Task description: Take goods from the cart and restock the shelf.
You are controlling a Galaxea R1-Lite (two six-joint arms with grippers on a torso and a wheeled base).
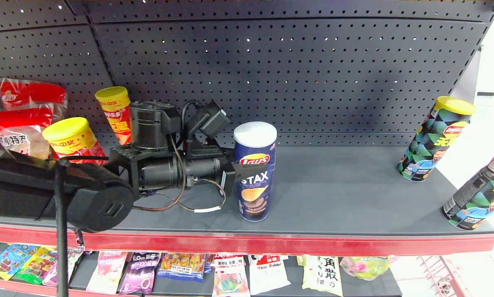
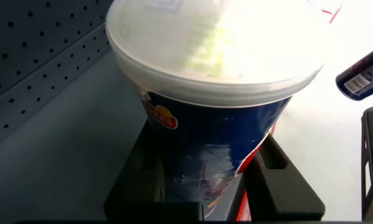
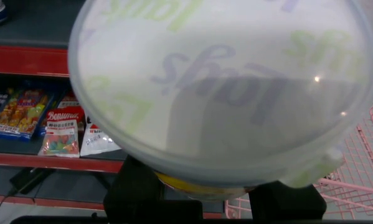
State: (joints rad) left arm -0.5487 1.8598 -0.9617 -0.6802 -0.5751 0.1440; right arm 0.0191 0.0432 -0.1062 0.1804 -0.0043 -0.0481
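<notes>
A blue chips can point(image 1: 255, 165) with a white lid stands upright on the grey shelf point(image 1: 337, 194), near its middle. My left gripper point(image 1: 251, 176) reaches in from the left and is shut on the can's mid body. In the left wrist view the blue chips can point(image 2: 211, 93) sits between the black fingers point(image 2: 142, 177) of the left gripper point(image 2: 211, 183). My right gripper point(image 3: 211, 199) is shut on a second can with a clear lid point(image 3: 223, 87) and a yellow body, held in front of the shelf's red edge point(image 3: 24, 59).
Two black-and-green cans point(image 1: 434, 140) point(image 1: 478, 194) lean at the shelf's right end. Yellow-lidded red cans point(image 1: 71, 140) and red bags point(image 1: 20, 119) crowd the left. Snack packets point(image 1: 230, 272) lie on the lower shelf. A pink cart point(image 3: 367, 180) stands below the right gripper.
</notes>
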